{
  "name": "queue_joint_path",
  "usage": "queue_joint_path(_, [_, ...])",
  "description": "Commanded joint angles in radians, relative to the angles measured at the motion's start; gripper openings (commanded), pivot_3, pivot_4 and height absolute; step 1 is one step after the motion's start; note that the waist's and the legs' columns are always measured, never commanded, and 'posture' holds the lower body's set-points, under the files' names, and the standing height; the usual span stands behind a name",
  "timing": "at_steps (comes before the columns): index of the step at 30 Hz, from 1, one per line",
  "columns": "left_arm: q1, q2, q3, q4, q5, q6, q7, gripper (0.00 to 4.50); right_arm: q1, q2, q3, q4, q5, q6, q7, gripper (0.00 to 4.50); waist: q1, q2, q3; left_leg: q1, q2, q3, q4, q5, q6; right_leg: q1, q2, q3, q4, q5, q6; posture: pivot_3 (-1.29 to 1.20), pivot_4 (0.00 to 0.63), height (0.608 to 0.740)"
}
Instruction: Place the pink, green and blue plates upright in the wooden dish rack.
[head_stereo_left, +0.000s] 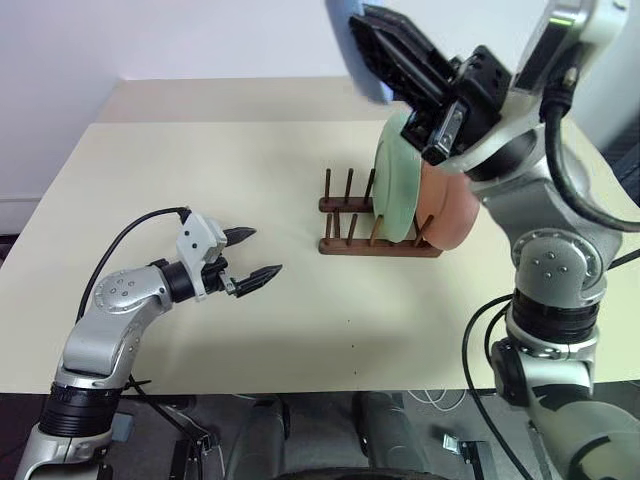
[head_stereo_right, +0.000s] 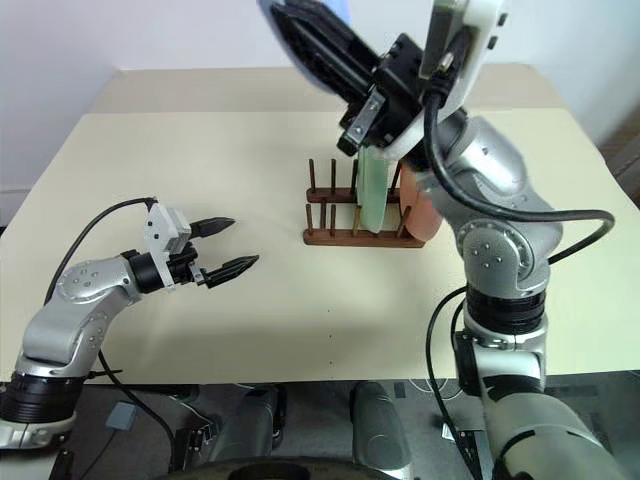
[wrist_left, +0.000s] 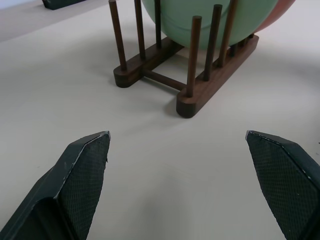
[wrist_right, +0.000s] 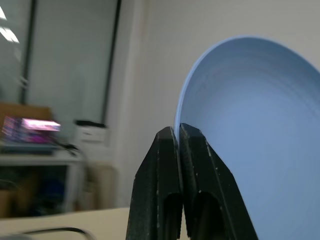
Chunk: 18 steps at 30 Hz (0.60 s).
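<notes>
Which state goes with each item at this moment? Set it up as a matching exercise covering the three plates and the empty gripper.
Items:
1. salmon pink round plate
2. pale mint green round plate
3. light blue round plate
4. left gripper

States:
A. pinched at its rim, held in the air
B. open above the table
C. upright in the dark wooden dish rack, outermost
D. upright in the rack, beside the empty pegs

Pairs: 1-C, 2-D, 3-A, 4-B

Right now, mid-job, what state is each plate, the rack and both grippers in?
Pink plate: upright in the rack, behind the green one.
Green plate: upright in the rack, between pegs.
Blue plate: off the table, clamped by its rim, raised above the rack.
Wooden dish rack: flat on the table, its near slots free.
Left gripper: open, holding nothing, low over the table.
Right gripper: shut on the blue plate's rim.
</notes>
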Motion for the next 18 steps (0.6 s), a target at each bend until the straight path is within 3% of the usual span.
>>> queue_joint_path(1, [0.003,0.002,0.02,-0.022,0.001,-0.022,0.006,4.5,0.044,0.064,-0.01,-0.035,0.122,0.062,-0.114,0.06,-0.001,0.0,0.0,0.0,0.0,0.0,0.0,0.0,0.0,0.0,0.0,0.0,0.0,0.0,0.0,0.0,0.15,0.73])
queue_joint_path(9, [-0.003,0.003,0.02,-0.015,0.0,-0.019,0.006,4.5,0.118,0.17,-0.03,0.048,0.243,0.146,-0.293,0.06,-0.004,0.0,0.0,0.0,0.0,0.0,-0.001,0.0,0.0,-0.001,0.0,0.0,0.001,0.0,0.0,0.0,0.15,0.73])
queue_joint_path(18, [-0.002,0.008,0.021,-0.013,-0.001,-0.017,0.003,4.5,0.195,0.159,-0.069,0.015,0.353,0.156,-0.343,0.06,-0.005,0.0,0.0,-0.001,0.0,0.0,-0.001,0.0,0.0,-0.002,0.001,0.0,0.0,0.0,0.0,0.0,0.15,0.73])
